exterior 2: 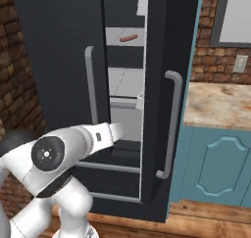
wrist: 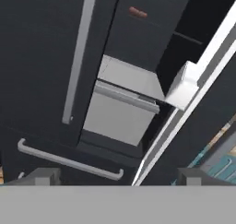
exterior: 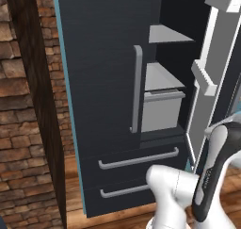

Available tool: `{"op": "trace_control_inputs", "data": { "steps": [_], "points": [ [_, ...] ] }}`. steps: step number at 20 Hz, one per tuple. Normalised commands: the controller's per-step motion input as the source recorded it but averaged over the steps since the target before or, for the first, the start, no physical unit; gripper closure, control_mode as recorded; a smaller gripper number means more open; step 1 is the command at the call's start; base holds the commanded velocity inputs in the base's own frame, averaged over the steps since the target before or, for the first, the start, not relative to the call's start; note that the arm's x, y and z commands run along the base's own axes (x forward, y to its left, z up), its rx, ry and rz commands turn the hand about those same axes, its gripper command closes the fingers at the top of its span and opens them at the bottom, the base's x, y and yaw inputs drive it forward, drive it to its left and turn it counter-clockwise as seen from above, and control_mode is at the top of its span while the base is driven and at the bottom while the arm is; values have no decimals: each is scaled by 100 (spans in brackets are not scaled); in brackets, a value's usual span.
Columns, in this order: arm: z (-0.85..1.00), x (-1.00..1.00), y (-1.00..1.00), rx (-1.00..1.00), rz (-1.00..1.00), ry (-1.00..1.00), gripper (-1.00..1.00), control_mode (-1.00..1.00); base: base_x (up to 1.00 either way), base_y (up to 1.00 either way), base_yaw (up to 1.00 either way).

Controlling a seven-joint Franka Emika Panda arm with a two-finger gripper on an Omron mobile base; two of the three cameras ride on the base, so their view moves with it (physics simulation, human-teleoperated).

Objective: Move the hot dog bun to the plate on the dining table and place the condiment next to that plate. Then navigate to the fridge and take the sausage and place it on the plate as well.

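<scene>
The fridge (exterior: 108, 105) stands with its right door (exterior 2: 164, 100) swung open, and that door cuts off much of the interior in the right base view. The sausage (exterior 2: 129, 38) is a small blur on an upper shelf, top centre of that frame, and near the top of the hand view. Gripper (wrist: 117, 177): fingertips (wrist: 44, 176) spread wide at the bottom corners, holding nothing, touching nothing. Open air lies between them and the grey drawer (wrist: 117, 114) below the shelf.
</scene>
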Motion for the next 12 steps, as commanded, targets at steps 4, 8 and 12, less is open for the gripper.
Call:
{"op": "trace_control_inputs", "data": {
  "steps": [4,8,12],
  "points": [
    [2,97,98,-32,-13,7,-100,-100,0,0,0],
    [0,100,72,-38,-21,0,-100,-100,0,0,0],
    [-3,100,16,-34,-25,1,-100,-100,0,0,0]
  ]
}}
